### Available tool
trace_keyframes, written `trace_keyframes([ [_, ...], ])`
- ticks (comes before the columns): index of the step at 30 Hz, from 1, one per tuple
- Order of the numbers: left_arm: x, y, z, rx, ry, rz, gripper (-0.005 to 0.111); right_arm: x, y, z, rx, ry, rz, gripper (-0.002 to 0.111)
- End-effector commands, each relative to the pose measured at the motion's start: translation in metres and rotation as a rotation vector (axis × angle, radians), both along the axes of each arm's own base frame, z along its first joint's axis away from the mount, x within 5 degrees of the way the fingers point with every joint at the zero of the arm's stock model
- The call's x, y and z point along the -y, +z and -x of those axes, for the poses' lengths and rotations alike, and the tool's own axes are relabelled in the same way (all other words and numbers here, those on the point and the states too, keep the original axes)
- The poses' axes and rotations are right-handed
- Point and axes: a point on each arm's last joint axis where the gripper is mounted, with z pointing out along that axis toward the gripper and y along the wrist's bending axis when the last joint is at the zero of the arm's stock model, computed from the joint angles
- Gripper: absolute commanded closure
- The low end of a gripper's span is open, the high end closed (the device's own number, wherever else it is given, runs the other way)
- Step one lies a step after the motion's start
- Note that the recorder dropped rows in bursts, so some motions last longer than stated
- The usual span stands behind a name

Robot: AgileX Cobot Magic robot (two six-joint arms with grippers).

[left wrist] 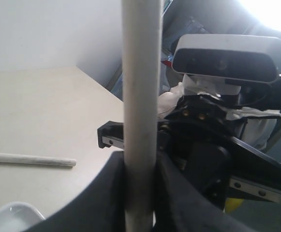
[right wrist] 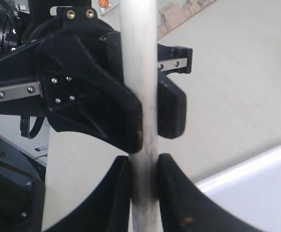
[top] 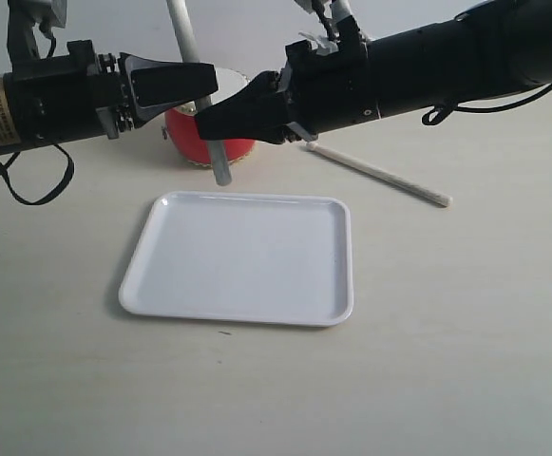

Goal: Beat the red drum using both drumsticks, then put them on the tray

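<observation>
One drumstick stands nearly upright in front of the red drum. Both grippers are clamped on it. My left gripper is shut on the stick higher up, and my right gripper is shut on the same stick just below. In the right wrist view the left gripper's fingers pinch the stick close beyond my right gripper. The second drumstick lies flat on the table to the right of the drum, also seen as the lying stick. The white tray sits nearer the front and holds nothing.
Both black arms reach in from the sides and meet over the drum, hiding most of its cream top. The right arm's wrist camera fills much of the left wrist view. A tray corner and tray edge show below the grippers.
</observation>
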Motion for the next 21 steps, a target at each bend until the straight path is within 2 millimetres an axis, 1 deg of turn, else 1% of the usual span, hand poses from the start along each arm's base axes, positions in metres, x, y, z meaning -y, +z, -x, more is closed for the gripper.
trace_keyframes([
  [1, 0.0003, 0.0022, -0.0016, 0.015, 0.006, 0.0, 0.107, -0.0009, 0.0026, 0.0003, -0.013, -0.005, -0.02, 0.108],
  [8, 0.0003, 0.0022, -0.0016, 0.015, 0.006, 0.0, 0.107, -0.001, 0.003, 0.0, -0.015, -0.01, -0.026, 0.108],
  [9, 0.0003, 0.0022, -0.0016, 0.015, 0.006, 0.0, 0.107, -0.001, 0.003, 0.0, -0.015, -0.01, -0.026, 0.106],
  [10, 0.0003, 0.0022, -0.0016, 0.015, 0.006, 0.0, 0.107, -0.001, 0.003, 0.0, -0.015, -0.01, -0.026, 0.103],
  [12, 0.0003, 0.0022, -0.0016, 0.015, 0.006, 0.0, 0.107, -0.0011, 0.0031, 0.0001, -0.015, -0.008, -0.027, 0.094],
  [13, 0.0003, 0.0022, -0.0016, 0.015, 0.006, 0.0, 0.107, -0.0011, 0.0031, 0.0001, -0.015, -0.008, -0.027, 0.087],
  [18, 0.0003, 0.0022, -0.0016, 0.015, 0.006, 0.0, 0.107, -0.0012, 0.0038, -0.0003, -0.017, -0.014, -0.035, 0.065],
  [21, -0.0003, 0.0022, -0.0019, 0.015, 0.008, 0.0, 0.107, -0.0013, 0.0041, -0.0005, -0.018, -0.016, -0.038, 0.057],
])
